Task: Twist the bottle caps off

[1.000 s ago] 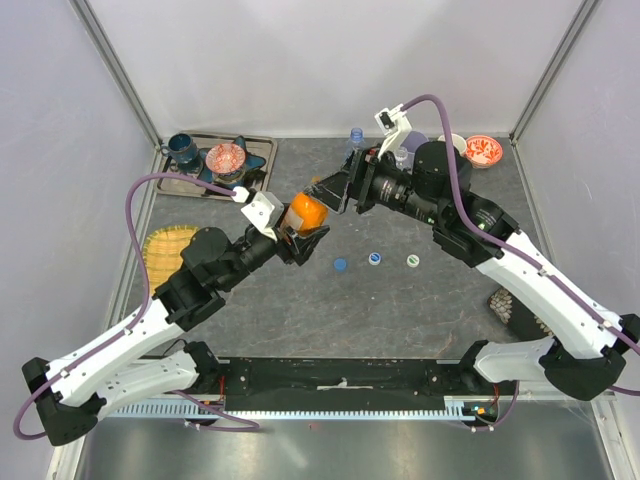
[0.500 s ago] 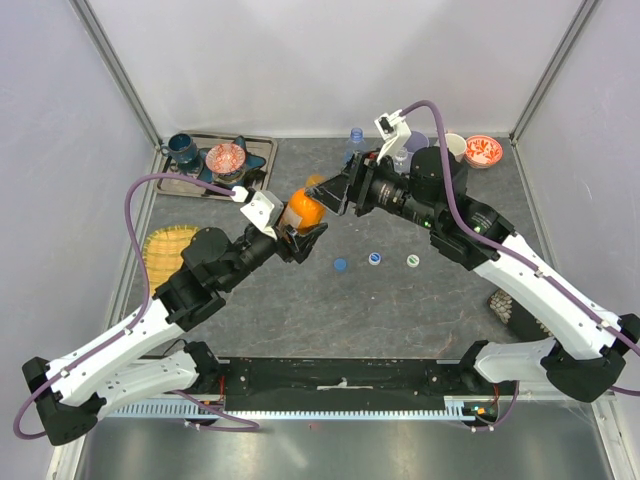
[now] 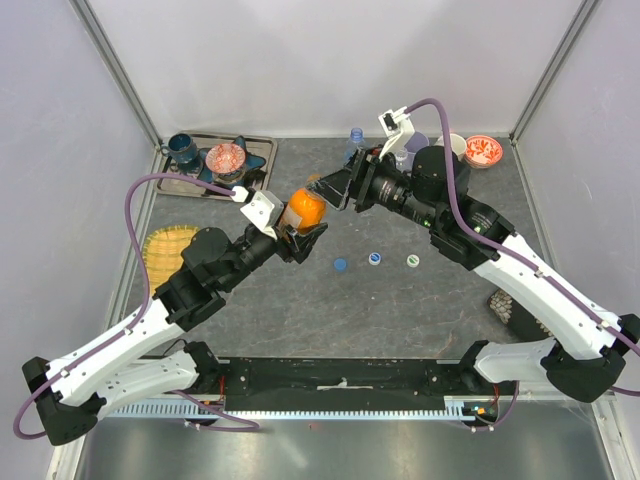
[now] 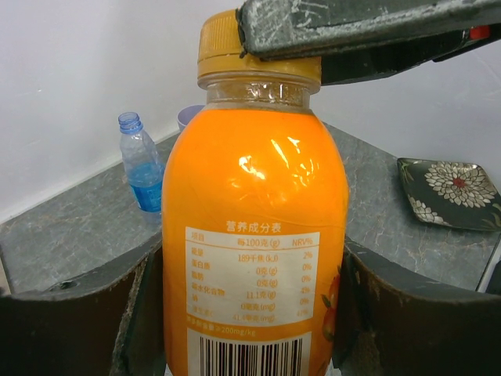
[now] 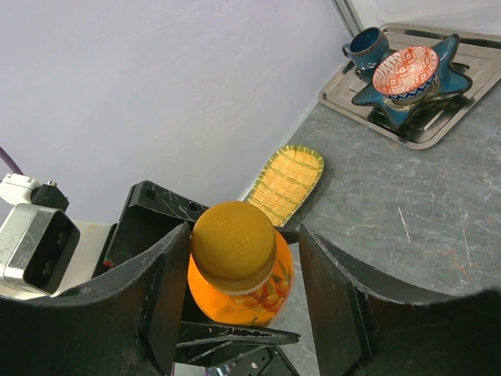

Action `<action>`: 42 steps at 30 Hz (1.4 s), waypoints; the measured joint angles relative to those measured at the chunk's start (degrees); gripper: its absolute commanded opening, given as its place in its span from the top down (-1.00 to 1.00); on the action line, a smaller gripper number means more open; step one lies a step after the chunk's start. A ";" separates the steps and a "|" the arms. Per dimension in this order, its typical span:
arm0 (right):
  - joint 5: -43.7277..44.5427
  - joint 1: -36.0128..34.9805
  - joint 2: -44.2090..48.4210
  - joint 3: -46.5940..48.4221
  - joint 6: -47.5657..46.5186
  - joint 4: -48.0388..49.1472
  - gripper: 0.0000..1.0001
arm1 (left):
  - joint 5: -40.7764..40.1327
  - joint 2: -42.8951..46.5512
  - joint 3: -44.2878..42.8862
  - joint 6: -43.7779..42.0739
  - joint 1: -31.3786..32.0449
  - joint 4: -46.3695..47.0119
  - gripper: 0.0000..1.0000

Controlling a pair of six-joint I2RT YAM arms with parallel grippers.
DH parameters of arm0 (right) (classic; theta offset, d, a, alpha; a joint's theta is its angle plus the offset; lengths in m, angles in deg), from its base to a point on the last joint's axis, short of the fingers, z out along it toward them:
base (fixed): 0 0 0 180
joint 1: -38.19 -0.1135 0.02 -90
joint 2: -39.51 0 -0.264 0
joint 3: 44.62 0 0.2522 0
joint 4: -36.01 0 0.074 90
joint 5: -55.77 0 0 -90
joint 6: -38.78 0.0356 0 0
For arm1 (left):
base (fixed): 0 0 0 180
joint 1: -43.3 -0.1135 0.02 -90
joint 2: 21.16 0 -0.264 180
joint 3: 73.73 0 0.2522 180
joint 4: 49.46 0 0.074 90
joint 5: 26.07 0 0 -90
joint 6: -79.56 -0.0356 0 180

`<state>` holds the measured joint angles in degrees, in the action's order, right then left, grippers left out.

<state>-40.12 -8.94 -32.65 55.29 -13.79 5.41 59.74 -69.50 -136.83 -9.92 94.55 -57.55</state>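
Left hand clamps the orange bottle above the surface, well apart from the walls. Its long axis tilts, cap pointing far-right between the right hand's parted fingers.

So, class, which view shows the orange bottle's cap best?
Right wrist: the cap shows whole, from above, within the right end effector. Left wrist shows only its side, partly behind that end effector. Top view barely shows it.
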 measured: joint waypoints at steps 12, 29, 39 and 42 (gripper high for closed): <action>0.17 -0.11 0.11 -1.33 0.13 2.75 0.99 | -0.28 -0.02 0.02 0.02 0.00 -0.11 0.34; -10.03 1.22 4.00 -4.92 -6.69 3.76 1.00 | 15.69 -0.13 -2.08 1.88 -4.15 -4.81 0.23; -33.18 1.73 13.40 -12.61 -13.81 20.87 1.00 | 57.00 -5.51 -7.06 22.71 -8.94 8.39 0.21; -38.93 1.73 13.03 -12.35 -14.75 23.28 1.00 | 64.78 -8.00 -7.10 30.01 -9.40 15.39 0.21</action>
<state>-79.04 -7.21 -19.62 42.94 -28.55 28.68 124.52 -77.50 -143.94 20.09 85.15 -42.16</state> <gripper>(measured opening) 0.445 0.695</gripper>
